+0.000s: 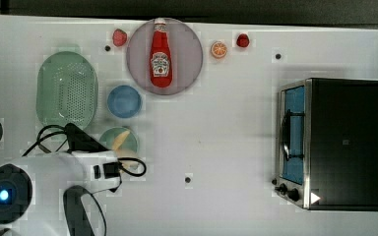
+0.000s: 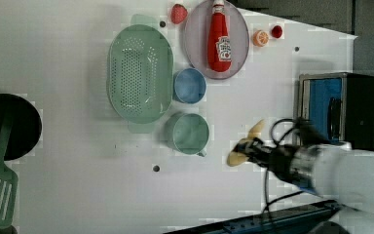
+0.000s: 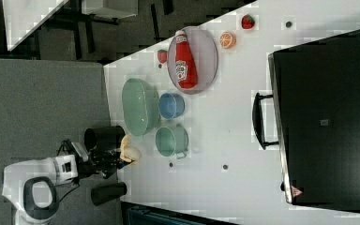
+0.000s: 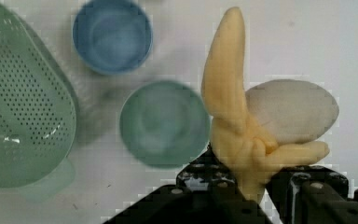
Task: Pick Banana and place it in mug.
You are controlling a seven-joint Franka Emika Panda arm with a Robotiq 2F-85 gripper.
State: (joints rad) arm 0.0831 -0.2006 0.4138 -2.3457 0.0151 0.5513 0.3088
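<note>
The banana (image 4: 242, 135) is clamped in the gripper (image 4: 242, 186), held in the air just beside the mug (image 4: 164, 122), which stands on the white tabletop (image 1: 216, 137) between the blue cup (image 1: 124, 101) and the arm. A grey floor (image 3: 42, 108) borders the tabletop.

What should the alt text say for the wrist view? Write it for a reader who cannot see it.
The gripper holds a partly peeled toy banana above a white table, beside the empty green mug. A blue cup and a pale-green perforated basket sit nearby.
</note>
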